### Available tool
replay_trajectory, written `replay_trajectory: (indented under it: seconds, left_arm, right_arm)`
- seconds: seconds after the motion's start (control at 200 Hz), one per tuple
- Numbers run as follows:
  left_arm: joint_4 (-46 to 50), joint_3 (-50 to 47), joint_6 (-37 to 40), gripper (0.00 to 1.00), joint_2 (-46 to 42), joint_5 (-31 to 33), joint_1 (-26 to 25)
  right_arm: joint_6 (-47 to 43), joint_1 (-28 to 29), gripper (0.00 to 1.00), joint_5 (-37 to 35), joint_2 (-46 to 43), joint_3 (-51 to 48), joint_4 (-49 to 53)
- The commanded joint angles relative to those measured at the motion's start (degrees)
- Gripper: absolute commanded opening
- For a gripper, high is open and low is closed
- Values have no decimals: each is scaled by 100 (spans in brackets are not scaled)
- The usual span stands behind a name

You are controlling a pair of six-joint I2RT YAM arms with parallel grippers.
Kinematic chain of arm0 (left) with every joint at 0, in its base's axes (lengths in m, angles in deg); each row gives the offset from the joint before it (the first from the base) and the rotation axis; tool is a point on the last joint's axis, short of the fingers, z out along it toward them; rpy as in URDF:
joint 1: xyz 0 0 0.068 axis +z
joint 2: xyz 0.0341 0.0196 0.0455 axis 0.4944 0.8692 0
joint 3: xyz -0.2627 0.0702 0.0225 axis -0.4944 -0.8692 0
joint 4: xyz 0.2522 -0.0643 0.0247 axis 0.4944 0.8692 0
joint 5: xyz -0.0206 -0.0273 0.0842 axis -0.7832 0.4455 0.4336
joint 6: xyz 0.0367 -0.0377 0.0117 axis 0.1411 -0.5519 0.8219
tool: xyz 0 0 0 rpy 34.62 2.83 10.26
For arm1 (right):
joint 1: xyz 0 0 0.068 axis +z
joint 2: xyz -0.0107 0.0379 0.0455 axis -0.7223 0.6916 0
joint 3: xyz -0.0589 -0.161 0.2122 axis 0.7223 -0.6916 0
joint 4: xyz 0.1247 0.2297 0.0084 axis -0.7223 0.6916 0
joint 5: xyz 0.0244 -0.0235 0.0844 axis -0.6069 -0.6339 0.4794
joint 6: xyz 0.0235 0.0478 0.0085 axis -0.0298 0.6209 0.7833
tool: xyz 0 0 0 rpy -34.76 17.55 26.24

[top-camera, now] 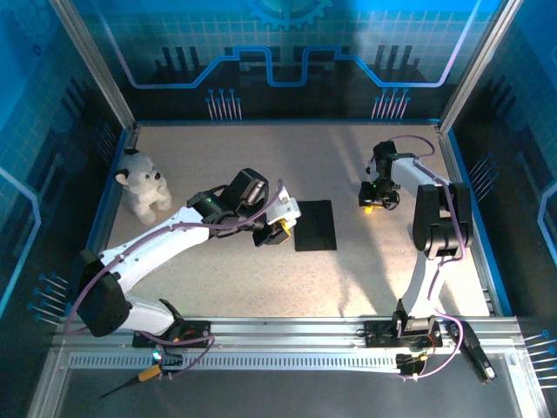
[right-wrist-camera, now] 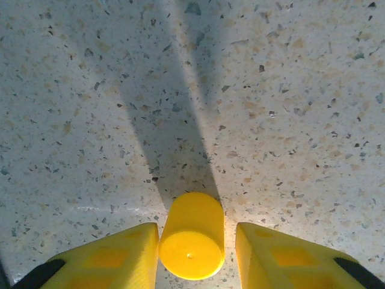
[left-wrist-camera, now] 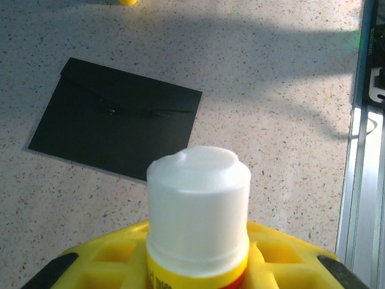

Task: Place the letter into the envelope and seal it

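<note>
The black envelope lies flat at mid-table with its flap down; the left wrist view shows the envelope just beyond my fingers. The letter is out of view. My left gripper hovers at the envelope's left edge, shut on a yellow glue stick whose white glue end points forward. My right gripper is down on the table to the right, open around a small yellow cap. Its left finger touches the cap, while the right finger stands a little apart.
A white plush dog sits at the far left of the table. Blue walls ring the tabletop, and an aluminium rail runs along the near edge. Open speckled tabletop lies between the envelope and the right gripper.
</note>
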Motion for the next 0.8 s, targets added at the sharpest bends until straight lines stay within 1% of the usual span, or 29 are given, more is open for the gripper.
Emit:
replay_trajectory:
  seconds: [0.0,0.085,0.35,0.46,0.54,0.69,0.79]
  left_arm:
    - [-56,60,-44,0,74,-154,-42]
    - [-59,52,-58,0,84,-163,-42]
    - [-97,12,-93,0,105,-207,-46]
    - [-74,15,-108,0,145,-282,-42]
    - [-28,50,-102,0,190,-359,-43]
    - [111,142,-34,0,332,-575,-27]
    - [189,231,-18,0,463,-865,27]
  right_arm:
    - [-26,37,39,-99,107,78,4]
    - [-36,36,39,-109,140,78,-7]
    - [-41,44,25,-53,154,56,-52]
    - [-32,57,22,45,11,43,-43]
    - [-14,73,21,130,-207,34,29]
    - [47,76,22,506,-802,16,287]
    - [73,109,21,1016,-1293,-6,559]
